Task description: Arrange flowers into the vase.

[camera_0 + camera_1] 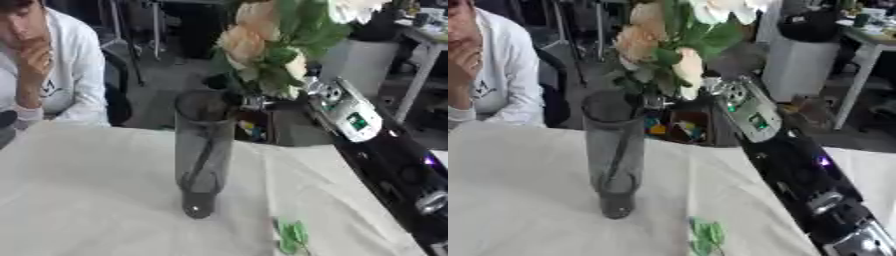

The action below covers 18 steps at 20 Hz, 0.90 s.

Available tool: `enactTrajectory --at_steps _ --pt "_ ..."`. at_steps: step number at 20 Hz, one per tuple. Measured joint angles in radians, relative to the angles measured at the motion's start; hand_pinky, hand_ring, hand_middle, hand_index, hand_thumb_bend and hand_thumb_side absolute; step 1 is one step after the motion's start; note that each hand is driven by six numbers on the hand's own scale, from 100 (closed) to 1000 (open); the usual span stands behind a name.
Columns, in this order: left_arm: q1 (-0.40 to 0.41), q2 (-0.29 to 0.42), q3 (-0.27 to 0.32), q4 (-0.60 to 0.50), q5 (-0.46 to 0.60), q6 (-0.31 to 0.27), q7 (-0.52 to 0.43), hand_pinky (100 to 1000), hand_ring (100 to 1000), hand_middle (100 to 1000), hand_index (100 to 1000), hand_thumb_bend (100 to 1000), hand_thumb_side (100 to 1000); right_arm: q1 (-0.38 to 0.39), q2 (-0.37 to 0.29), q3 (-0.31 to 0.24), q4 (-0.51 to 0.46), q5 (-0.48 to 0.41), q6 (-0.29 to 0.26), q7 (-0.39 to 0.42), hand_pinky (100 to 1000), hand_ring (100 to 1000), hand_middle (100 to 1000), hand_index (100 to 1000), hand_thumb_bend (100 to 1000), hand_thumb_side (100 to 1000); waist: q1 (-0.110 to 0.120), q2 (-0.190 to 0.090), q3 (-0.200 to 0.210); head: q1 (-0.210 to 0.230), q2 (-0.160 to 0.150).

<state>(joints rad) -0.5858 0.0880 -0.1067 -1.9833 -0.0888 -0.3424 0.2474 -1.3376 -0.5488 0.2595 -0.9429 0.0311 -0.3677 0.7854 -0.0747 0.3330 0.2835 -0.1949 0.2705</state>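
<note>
Right hand (255,100) has curled fingers closed on the stems of the flowers (262,45), at about 1 o'clock from the rim of the vase (203,150); blooms stand above the hand, leaning toward 11–12 o'clock. The vase is a tall, dark, see-through cylinder, upright on the cloth-covered desk (87,200), mid-frame. A stem already shows inside the glass, slanting down to the base; whether it belongs to the held bunch I cannot tell. Judged step: seating the stems in the vase. To do it well: bring the stems upright over the mouth, lower along the vase axis, keep clear of the rim at 3 o'clock so the narrow vase does not tip, and release only once the stems rest on the bottom. A green leaf sprig (293,235) lies on the desk at 5 o'clock from the vase, well apart from it. Left hand shows in neither view.
</note>
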Motion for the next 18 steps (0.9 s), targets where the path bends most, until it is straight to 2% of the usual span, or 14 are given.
enactTrajectory --at_steps 5,18 --pt "0.000 0.000 0.000 0.000 0.000 0.000 0.000 780 890 854 969 100 1000 0.000 -0.001 -0.001 0.009 -0.003 -0.007 -0.007 955 1000 1000 1000 289 895 0.000 0.000 0.000 0.000 -0.001" --pt "0.001 0.000 0.000 0.000 0.000 0.004 -0.004 781 893 855 969 100 1000 -0.003 0.000 -0.008 -0.063 -0.096 0.030 0.030 949 1000 1000 1000 264 941 0.000 0.000 -0.001 -0.001 -0.001"
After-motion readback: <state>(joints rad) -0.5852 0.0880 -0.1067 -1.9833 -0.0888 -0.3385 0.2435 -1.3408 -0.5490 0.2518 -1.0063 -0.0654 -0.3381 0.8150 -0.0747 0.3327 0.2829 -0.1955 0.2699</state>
